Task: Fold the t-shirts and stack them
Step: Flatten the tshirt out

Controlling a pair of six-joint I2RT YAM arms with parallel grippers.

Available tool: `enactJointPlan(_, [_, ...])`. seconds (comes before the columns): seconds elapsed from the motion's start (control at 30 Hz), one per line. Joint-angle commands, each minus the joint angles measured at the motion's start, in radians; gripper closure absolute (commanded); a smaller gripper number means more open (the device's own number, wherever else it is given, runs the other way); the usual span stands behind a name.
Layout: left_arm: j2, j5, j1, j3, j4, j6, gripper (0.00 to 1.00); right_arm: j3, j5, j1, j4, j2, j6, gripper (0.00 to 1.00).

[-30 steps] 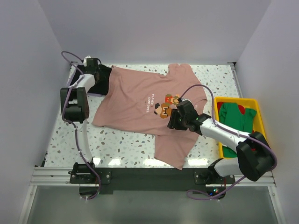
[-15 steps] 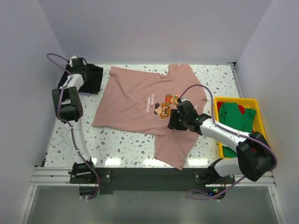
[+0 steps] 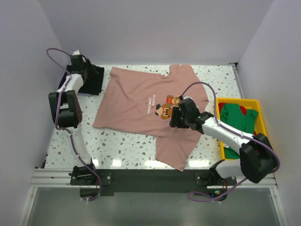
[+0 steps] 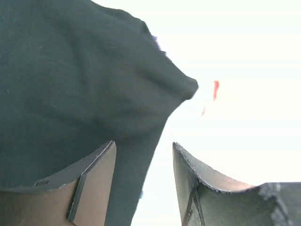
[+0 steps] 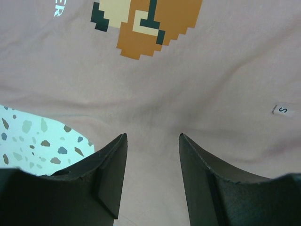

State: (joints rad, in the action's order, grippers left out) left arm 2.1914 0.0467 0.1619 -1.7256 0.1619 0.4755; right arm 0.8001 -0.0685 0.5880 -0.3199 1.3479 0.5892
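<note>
The dusty-pink t-shirt lies spread face up mid-table, with pixel figures and white text on its chest. My right gripper hovers low over its chest, just below the print. The jaws are open, with only flat pink cloth under them. A black t-shirt lies bunched in the far left corner. My left gripper is at its back edge, open. An edge of the black cloth lies below the left finger, unpinched.
A yellow bin stands at the right edge, holding a green shirt and a bit of red cloth. White walls close the table's back and sides. A size label shows on the pink shirt.
The left gripper dragged the black shirt back and left, off the pink shirt's edge, and its jaws have now opened. The right gripper shifted slightly on the pink shirt.
</note>
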Motion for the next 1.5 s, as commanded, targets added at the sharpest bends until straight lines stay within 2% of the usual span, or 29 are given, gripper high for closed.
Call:
enactJointPlan(0.0, [-0.168,-0.036,-0.056,0.078,-0.018,-0.067,0.45,0.042,-0.021,-0.02,-0.025,-0.026,-0.014,0.48])
enactJointPlan(0.13, [-0.216,-0.091,-0.114,0.159,0.033,-0.109,0.52,0.034,-0.013,-0.04,-0.022,-0.026,-0.017,0.48])
enactJointPlan(0.33, [-0.179,-0.151,-0.183,0.166,0.148,-0.173,0.62,0.007,-0.008,-0.062,-0.01,-0.024,-0.023,0.48])
enactJointPlan(0.67, [-0.078,-0.169,-0.222,0.176,0.185,-0.195,0.63,-0.042,0.009,-0.091,0.01,-0.029,-0.034,0.48])
enactJointPlan(1.23, [-0.05,-0.186,-0.222,0.175,0.185,-0.192,0.65,-0.073,0.027,-0.111,0.03,-0.029,-0.038,0.48])
enactJointPlan(1.47, [-0.064,-0.163,-0.222,0.178,0.179,-0.192,0.79,-0.088,0.022,-0.125,0.028,-0.039,-0.037,0.48])
